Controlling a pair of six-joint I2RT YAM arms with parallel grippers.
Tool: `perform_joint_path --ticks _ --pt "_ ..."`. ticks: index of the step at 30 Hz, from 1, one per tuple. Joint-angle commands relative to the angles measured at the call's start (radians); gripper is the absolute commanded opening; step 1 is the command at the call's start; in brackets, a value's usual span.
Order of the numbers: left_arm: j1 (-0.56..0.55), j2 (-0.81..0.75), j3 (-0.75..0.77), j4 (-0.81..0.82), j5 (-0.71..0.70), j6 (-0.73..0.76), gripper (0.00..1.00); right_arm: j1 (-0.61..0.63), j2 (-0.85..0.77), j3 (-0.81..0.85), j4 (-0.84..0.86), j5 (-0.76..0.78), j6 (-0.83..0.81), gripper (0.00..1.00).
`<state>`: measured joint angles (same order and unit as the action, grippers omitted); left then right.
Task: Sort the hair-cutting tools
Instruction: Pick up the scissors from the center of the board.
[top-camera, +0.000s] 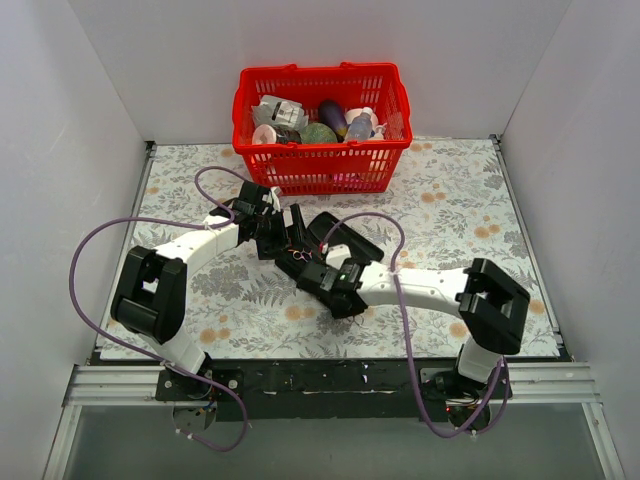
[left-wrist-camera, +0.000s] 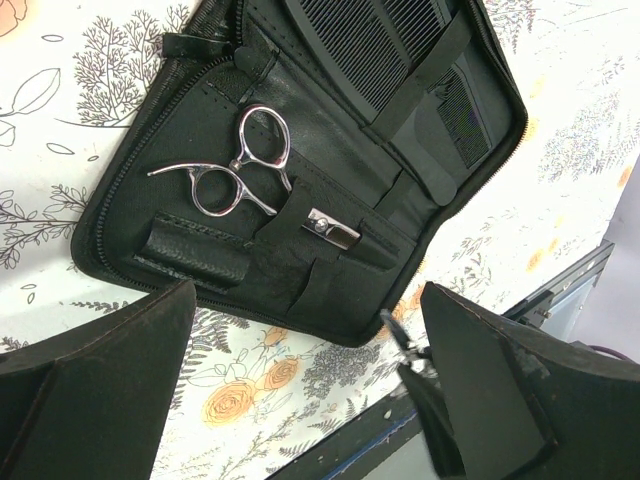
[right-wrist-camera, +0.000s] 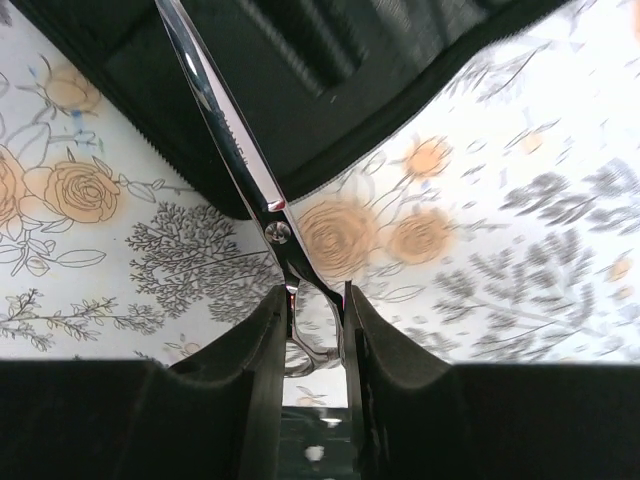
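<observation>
The flat black case (left-wrist-camera: 300, 250) lies open on the flowered cloth. One pair of silver scissors (left-wrist-camera: 240, 170) sits tucked in a case pocket, rings showing. The black comb (left-wrist-camera: 370, 40) is strapped in the case's other half. My left gripper (left-wrist-camera: 310, 400) is open and empty, hovering over the case's left side. My right gripper (right-wrist-camera: 318, 310) is shut on the ring end of a second pair of silver scissors (right-wrist-camera: 235, 140), whose blades reach up over the case's edge (right-wrist-camera: 330, 110). In the top view both grippers, left (top-camera: 268, 222) and right (top-camera: 300, 262), meet over the case (top-camera: 345, 238).
A red plastic basket (top-camera: 322, 165) of bottles and packets stands at the back centre. White walls close in the left, right and back sides. The table's dark front rail (top-camera: 320, 378) runs along the near edge. Purple cables loop off both arms.
</observation>
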<state>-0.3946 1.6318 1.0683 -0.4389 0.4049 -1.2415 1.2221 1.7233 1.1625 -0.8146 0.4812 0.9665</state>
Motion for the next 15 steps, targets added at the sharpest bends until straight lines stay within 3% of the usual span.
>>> perform_joint_path --ticks 1,6,15 --pt "0.007 0.003 0.018 0.02 0.018 0.01 0.98 -0.116 -0.099 0.074 -0.006 -0.09 -0.366 0.01" --pt "0.007 0.013 0.031 0.025 0.017 0.01 0.98 -0.203 -0.085 0.134 -0.06 -0.234 -0.622 0.01" --pt "0.007 0.03 0.039 0.026 0.017 0.008 0.98 -0.254 -0.005 0.189 -0.162 -0.435 -0.802 0.01"
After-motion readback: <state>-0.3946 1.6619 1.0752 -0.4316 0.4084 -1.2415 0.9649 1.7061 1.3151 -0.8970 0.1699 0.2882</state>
